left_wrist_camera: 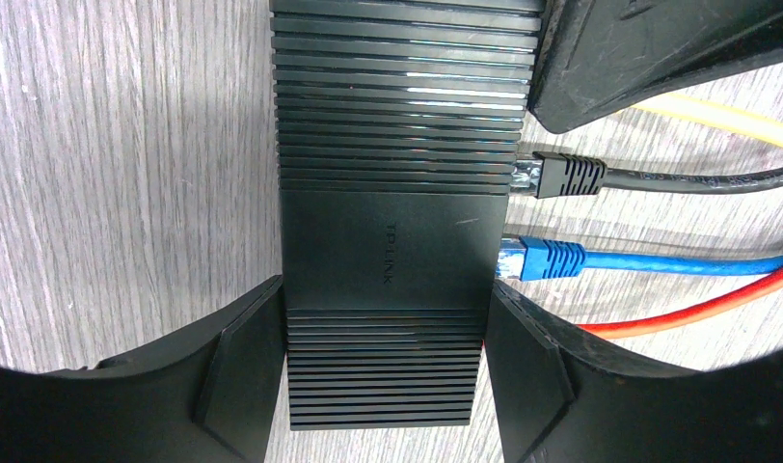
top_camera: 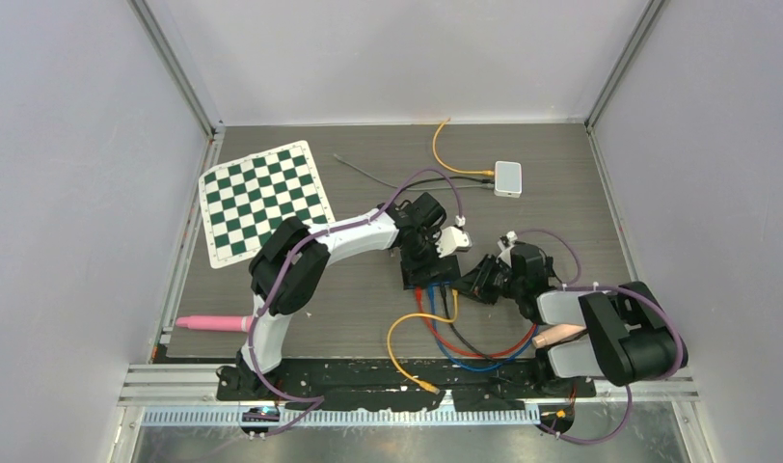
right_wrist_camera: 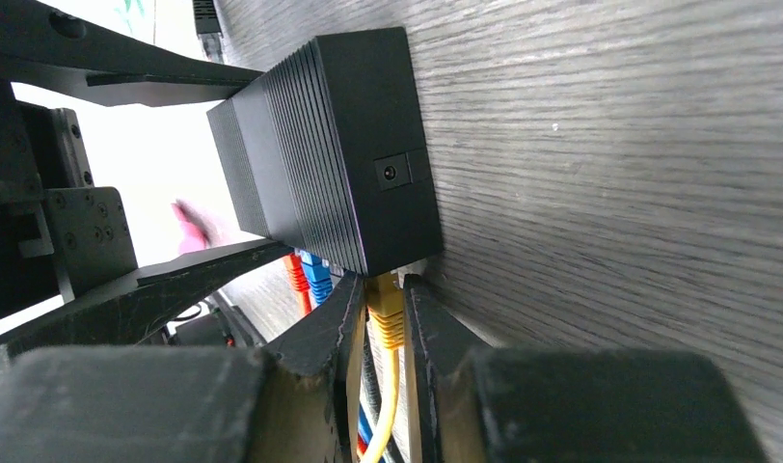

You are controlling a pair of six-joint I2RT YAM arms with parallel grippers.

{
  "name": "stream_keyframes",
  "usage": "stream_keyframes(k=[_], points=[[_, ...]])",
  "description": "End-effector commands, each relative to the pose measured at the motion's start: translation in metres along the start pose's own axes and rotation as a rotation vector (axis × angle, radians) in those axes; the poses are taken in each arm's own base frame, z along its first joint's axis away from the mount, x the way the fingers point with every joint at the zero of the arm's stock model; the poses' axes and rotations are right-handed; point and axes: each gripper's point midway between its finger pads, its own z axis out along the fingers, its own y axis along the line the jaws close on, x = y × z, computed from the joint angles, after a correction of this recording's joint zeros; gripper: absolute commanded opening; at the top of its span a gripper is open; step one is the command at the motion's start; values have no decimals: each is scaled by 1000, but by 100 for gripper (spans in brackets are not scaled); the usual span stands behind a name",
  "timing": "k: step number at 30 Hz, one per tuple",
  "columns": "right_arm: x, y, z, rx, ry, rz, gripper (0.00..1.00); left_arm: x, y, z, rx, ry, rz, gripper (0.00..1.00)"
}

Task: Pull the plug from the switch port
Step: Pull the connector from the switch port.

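Note:
The black switch (top_camera: 428,274) lies mid-table with several cables in its near side. In the left wrist view my left gripper (left_wrist_camera: 383,371) is shut on the switch (left_wrist_camera: 397,193), one finger (left_wrist_camera: 243,367) on each side of its body. A black plug (left_wrist_camera: 561,176) and a blue plug (left_wrist_camera: 542,258) sit in its ports, with a red cable (left_wrist_camera: 696,309) below them. In the right wrist view my right gripper (right_wrist_camera: 383,309) is shut on the yellow plug (right_wrist_camera: 386,313), which sits at the corner port of the switch (right_wrist_camera: 339,154). My right gripper (top_camera: 474,282) is just right of the switch.
A green-and-white chessboard mat (top_camera: 262,201) lies at the back left. A small white box (top_camera: 507,178) with an orange cable stands at the back. A pink object (top_camera: 212,323) lies at the front left. Cable loops (top_camera: 465,347) lie before the switch.

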Motion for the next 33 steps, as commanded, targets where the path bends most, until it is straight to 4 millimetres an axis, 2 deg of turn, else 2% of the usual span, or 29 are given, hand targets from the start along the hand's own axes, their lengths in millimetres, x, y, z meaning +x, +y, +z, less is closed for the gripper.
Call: stream_keyframes(k=[1, 2, 3, 4, 5, 6, 9, 10, 11, 12, 15, 16, 17, 18, 21, 23, 27, 30, 33], points=[[21, -42, -8, 217, 74, -9, 5, 9, 2, 10, 5, 33, -53, 65], [24, -40, -8, 200, 90, -7, 5, 9, 3, 10, 3, 34, -54, 65], [23, -26, -5, 117, 89, -18, 5, 9, 3, 10, 2, 35, -54, 65], [35, -22, -8, 74, 116, 43, 5, 10, 3, 10, 3, 35, -55, 65], [24, -6, -4, -13, 65, 17, 5, 9, 3, 9, 1, 33, -54, 65], [24, -2, -5, -44, 46, 47, 5, 9, 3, 9, -1, 29, -56, 65], [21, -15, -2, 42, 35, 46, 5, 9, 4, 9, -7, 26, -64, 65], [26, -30, -3, 124, 52, 61, 5, 10, 5, 9, -9, 26, -68, 65], [23, -28, -2, 136, 54, 13, 5, 11, 6, 9, -13, 31, -72, 64], [28, -37, -5, 189, 71, 17, 5, 12, 7, 9, -17, 34, -75, 64], [36, -30, -8, 151, 118, -19, 5, 14, 9, 8, -20, 36, -83, 64], [37, -21, -7, 97, 119, -26, 5, 13, 9, 8, -17, 33, -82, 64], [43, -23, -10, 89, 122, 7, 5, 13, 8, 8, -16, 29, -79, 64], [38, -18, -9, 62, 90, -2, 5, 13, 7, 8, -11, 23, -78, 64], [36, -34, -12, 152, 63, 10, 5, 13, 5, 9, -2, 18, -77, 64], [30, -33, -15, 176, 44, -22, 5, 14, 5, 9, -3, 21, -76, 64], [14, -4, -21, 87, -22, -83, 5, 16, 3, 9, 9, 24, -62, 65], [0, 15, -29, 42, -96, -114, 5, 13, 3, 4, -3, -2, -58, 74], [-16, 33, -49, 28, -196, -170, 5, -1, 2, -5, -15, -69, -66, 84]])
